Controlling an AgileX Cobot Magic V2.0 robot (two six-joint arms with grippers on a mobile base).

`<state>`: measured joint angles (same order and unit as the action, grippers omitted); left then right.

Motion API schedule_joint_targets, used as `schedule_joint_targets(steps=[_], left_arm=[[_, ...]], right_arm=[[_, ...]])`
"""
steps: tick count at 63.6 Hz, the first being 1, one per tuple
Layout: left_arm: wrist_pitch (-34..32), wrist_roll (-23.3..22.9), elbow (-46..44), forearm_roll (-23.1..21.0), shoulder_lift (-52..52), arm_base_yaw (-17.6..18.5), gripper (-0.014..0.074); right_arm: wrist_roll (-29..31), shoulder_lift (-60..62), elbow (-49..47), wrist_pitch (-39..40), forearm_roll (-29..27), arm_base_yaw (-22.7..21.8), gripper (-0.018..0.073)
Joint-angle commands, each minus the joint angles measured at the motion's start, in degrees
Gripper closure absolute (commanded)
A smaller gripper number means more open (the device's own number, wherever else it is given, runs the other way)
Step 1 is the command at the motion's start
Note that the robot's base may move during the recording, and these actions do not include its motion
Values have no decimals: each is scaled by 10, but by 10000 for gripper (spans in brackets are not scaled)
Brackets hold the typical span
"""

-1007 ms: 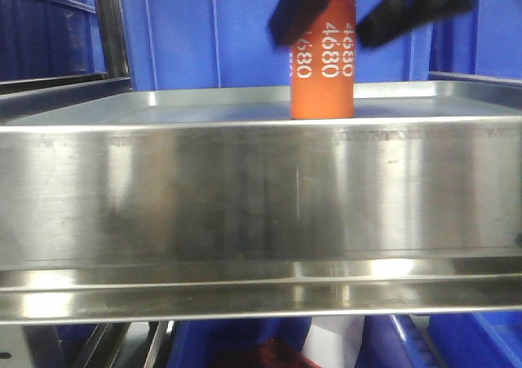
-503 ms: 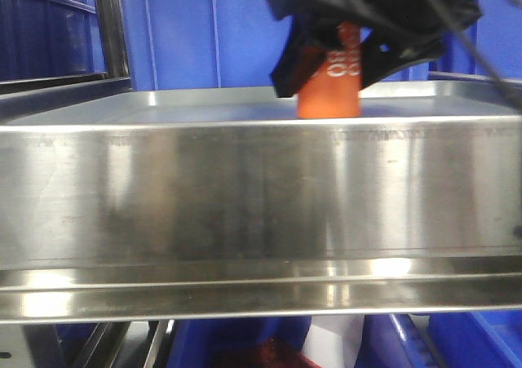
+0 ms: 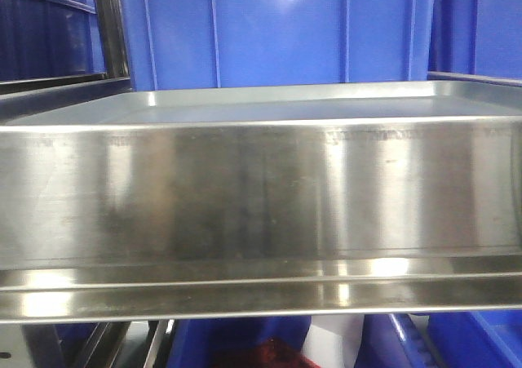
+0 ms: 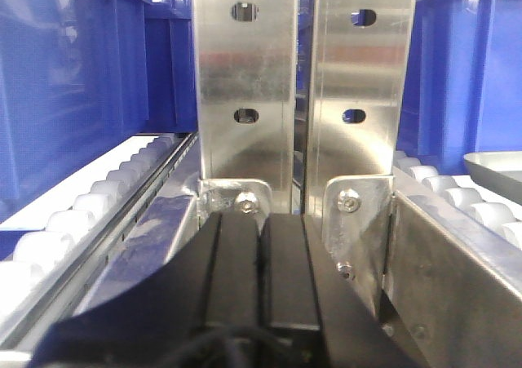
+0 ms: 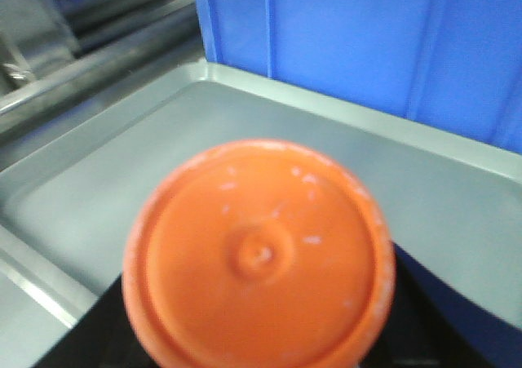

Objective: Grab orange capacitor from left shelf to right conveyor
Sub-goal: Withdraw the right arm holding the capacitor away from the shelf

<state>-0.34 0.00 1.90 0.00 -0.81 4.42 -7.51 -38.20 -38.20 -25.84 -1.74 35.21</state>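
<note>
Orange capacitor (image 5: 259,254): end-on between right jaws, clear of the shelf floor.
Right gripper (image 5: 261,339): clamped on the capacitor's sides.
Left gripper (image 4: 261,278): jaws pressed together, steel uprights (image 4: 245,82) just ahead.
Left shelf (image 3: 245,188): beneath right jaws.

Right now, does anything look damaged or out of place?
Nothing serious: the orange cylindrical capacitor shows small whitish scuffs on its flat top; the stainless-steel shelf tray beneath looks clean.

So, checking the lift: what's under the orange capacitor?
The left shelf floor shows around the orange capacitor; directly beneath is hidden by its top. The front view shows nothing standing there.
</note>
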Motion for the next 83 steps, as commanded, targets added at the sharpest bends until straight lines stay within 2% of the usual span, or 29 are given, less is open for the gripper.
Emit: schedule_joint_targets(steps=[1, 12, 25, 83], left_arm=[[-48, 0, -4, -3, 6, 1, 701], [-48, 0, -4, -3, 6, 1, 701], [-48, 0, -4, -3, 6, 1, 701], [-48, 0, -4, -3, 6, 1, 701]], right_arm=[[5, 64, 16, 28, 17, -2, 505], [5, 159, 60, 28, 17, -2, 505], [5, 212, 79, 26, 17, -2, 505], [5, 214, 80, 27, 17, -2, 505]])
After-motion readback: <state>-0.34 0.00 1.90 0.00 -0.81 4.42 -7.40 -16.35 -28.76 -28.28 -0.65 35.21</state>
